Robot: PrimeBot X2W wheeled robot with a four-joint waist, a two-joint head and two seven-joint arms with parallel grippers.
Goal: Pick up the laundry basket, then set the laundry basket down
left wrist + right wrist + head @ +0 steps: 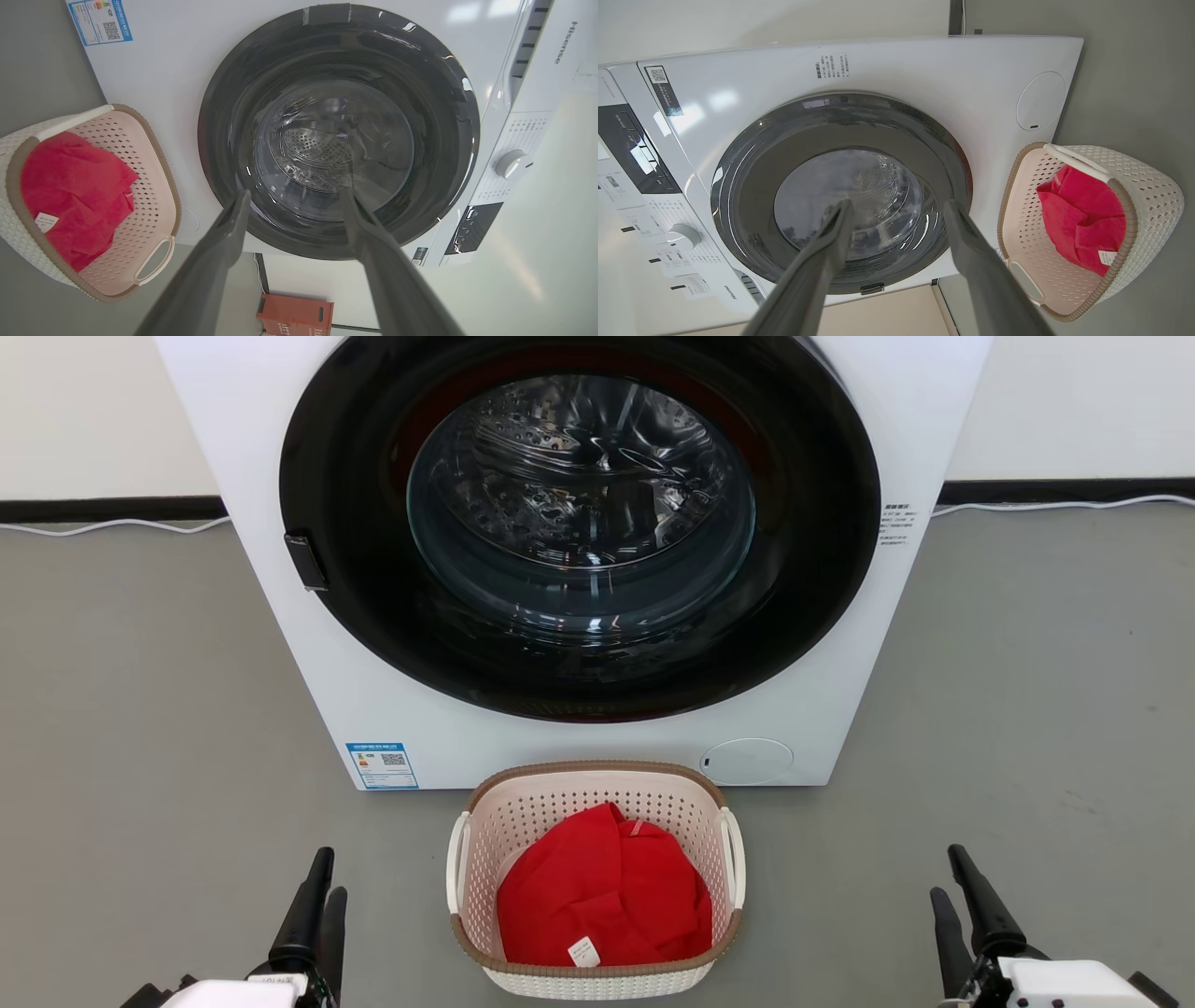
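The laundry basket [560, 803], cream-white and perforated with a brown rim, stands on the grey floor just before the washer. A red garment [602, 887] with a white tag lies inside it. Its white handles [456, 863] face left and right. My left gripper [329, 877] hangs open to the basket's left, well apart from it. My right gripper [946, 873] stands open farther off on the right. The left wrist view has the basket [149, 186] left of the spread left gripper [295, 192]. The right wrist view has the basket [1148, 186] to the right of the spread right gripper [896, 203].
A white front-loading washer [252, 476] with a shut dark glass door [579, 523] rises directly behind the basket. A white cable [93, 525] runs along the wall's base. A red-orange crate [294, 317] sits beyond the washer's side. Grey floor spreads on both sides.
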